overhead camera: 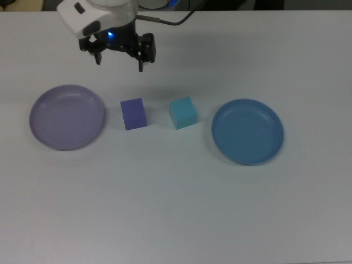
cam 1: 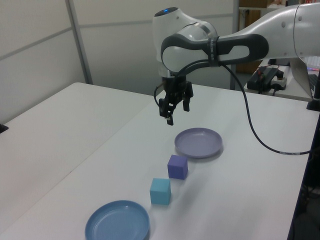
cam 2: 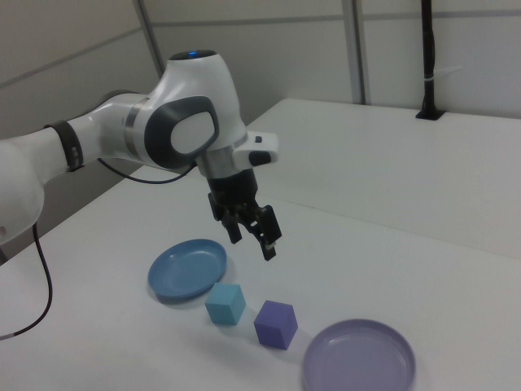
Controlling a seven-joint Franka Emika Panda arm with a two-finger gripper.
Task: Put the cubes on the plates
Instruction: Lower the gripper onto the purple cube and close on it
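Two cubes sit side by side on the white table, a purple cube (overhead camera: 133, 113) (cam 1: 177, 166) (cam 2: 275, 324) and a cyan cube (overhead camera: 182, 112) (cam 1: 160, 191) (cam 2: 225, 304). On the top view's left, beside the purple cube, lies an empty lavender plate (overhead camera: 66, 116) (cam 1: 198, 142) (cam 2: 358, 357). An empty blue plate (overhead camera: 247, 131) (cam 1: 117, 221) (cam 2: 188, 268) lies on the top view's right, beside the cyan cube. My gripper (overhead camera: 120, 63) (cam 1: 176, 114) (cam 2: 254, 244) hangs open in the air above the table, behind the purple cube in the top view, holding nothing.
A black cable (cam 1: 252, 130) trails from the arm over the table on the left view's right. Some equipment (cam 1: 267, 77) sits beyond the table there. A black post (cam 2: 428, 57) stands at the table's far edge in the right view.
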